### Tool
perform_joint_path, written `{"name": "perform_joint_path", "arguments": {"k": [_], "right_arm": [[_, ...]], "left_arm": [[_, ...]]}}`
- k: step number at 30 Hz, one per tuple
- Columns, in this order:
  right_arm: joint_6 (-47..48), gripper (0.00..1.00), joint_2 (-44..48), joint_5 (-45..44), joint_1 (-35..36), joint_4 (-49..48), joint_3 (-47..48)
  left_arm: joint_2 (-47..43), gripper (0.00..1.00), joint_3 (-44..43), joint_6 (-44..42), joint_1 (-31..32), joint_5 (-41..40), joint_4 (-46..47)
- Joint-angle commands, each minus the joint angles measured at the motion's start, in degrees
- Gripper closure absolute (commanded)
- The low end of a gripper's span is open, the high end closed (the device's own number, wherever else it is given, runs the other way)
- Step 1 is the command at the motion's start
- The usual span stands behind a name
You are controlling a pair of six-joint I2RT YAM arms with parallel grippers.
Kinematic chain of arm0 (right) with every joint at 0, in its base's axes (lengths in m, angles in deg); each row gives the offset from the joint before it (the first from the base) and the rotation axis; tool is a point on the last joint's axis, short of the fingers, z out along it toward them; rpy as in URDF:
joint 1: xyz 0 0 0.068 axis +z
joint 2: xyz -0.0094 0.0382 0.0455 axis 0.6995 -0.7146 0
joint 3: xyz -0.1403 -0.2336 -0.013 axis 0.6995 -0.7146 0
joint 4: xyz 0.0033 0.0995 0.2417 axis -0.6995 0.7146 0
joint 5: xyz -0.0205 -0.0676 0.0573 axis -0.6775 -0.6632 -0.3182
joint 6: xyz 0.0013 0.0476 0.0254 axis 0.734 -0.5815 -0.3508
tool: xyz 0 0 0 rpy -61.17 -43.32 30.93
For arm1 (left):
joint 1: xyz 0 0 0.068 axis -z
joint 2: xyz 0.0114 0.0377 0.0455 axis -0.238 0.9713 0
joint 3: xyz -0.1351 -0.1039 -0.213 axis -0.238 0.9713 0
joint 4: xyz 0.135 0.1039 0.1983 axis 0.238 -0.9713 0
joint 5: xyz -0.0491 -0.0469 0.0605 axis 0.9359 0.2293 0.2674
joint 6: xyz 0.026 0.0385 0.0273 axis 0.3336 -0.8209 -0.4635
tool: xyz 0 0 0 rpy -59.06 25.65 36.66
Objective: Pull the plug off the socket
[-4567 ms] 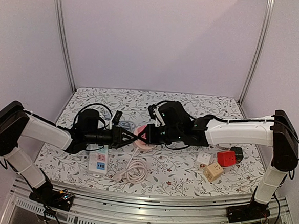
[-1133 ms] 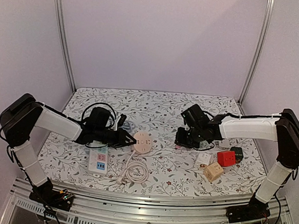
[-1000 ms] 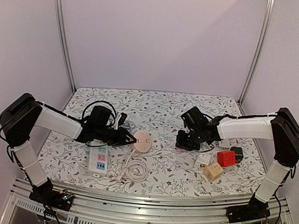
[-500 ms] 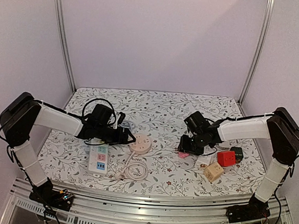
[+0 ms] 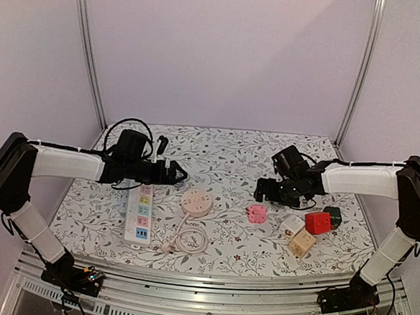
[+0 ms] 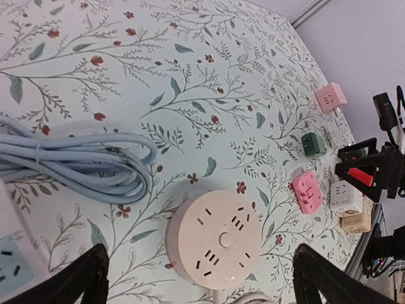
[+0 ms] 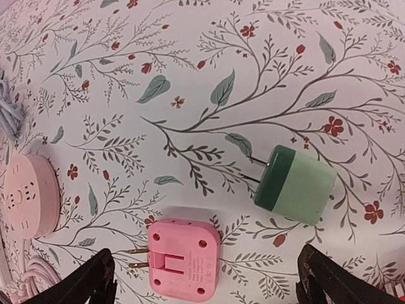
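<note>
The round pink socket [image 5: 197, 202] lies flat on the floral table with no plug in it, its cord coiled in front. In the left wrist view the socket [image 6: 218, 239] sits between and beyond my spread fingers. My left gripper [image 5: 176, 174] hovers open just behind and left of it, holding nothing. The pink plug [image 5: 256, 214] lies apart on the table to the socket's right, its prongs bare [image 7: 185, 256]. My right gripper [image 5: 265, 192] is open above and behind it, not touching.
A green plug [image 7: 296, 183] lies right beside the pink one. White [image 5: 290, 224], red [image 5: 316, 222] and beige [image 5: 301, 242] adapter cubes cluster at the right. A white power strip [image 5: 139, 214] and a coiled blue cable [image 6: 76, 161] lie left of the socket.
Both grippers opened. The right one let the pink plug down on the table and pulled back right. The left one released the socket and drew back left.
</note>
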Motion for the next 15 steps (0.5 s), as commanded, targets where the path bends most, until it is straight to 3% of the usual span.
{"name": "perform_joint_path", "arguments": {"k": [1, 7, 15], "right_arm": [[6.2, 0.01, 4.7, -3.1, -3.6, 2.9, 2.3], [11.9, 0.01, 8.8, -3.1, -15.4, 2.7, 1.7], [18.9, 0.01, 16.7, -0.7, -33.3, -8.2, -5.2]], "left_arm": [[-4.6, 0.00, -1.1, -4.1, -5.4, -1.9, -0.7], [-11.1, 0.01, 1.8, -6.7, -18.7, -5.7, 1.9], [-22.1, 0.01, 11.6, -6.7, -36.4, -9.4, 11.4]]}}
